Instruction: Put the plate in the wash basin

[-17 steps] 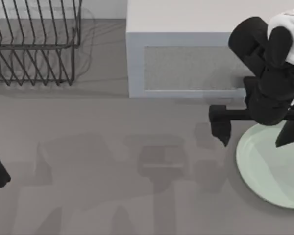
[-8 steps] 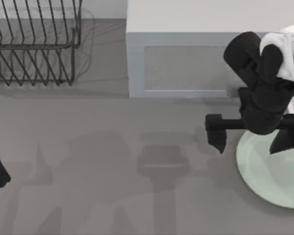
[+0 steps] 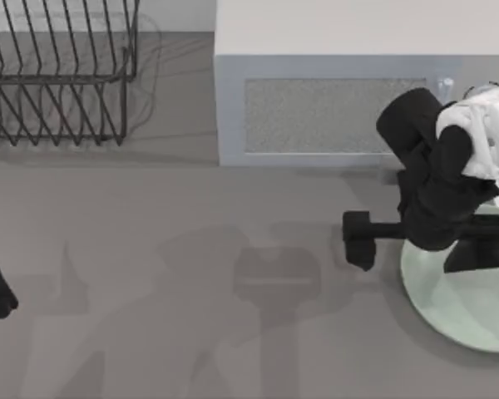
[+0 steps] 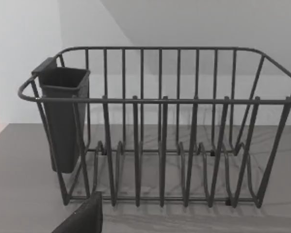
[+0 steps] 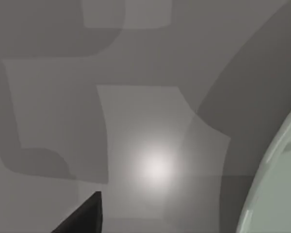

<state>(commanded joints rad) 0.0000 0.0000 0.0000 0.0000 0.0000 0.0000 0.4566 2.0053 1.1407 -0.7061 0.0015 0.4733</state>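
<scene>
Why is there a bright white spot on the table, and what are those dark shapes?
Right wrist view: the spot is light glare on the table, beside the plate. Top view: the dark shapes are soft, overlapping shadows on the table, left of the right gripper.

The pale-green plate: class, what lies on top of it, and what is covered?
Nothing rests on the plate. The right arm's end effector stands above its rim near the microwave, covering that part; whether it touches cannot be told.

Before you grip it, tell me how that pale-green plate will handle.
The plate looks rigid and shallow, so it probably won't flex. Its smooth rim may slip in a pinch. Lying flat on the table, it should slide rather than roll if pushed.
</scene>
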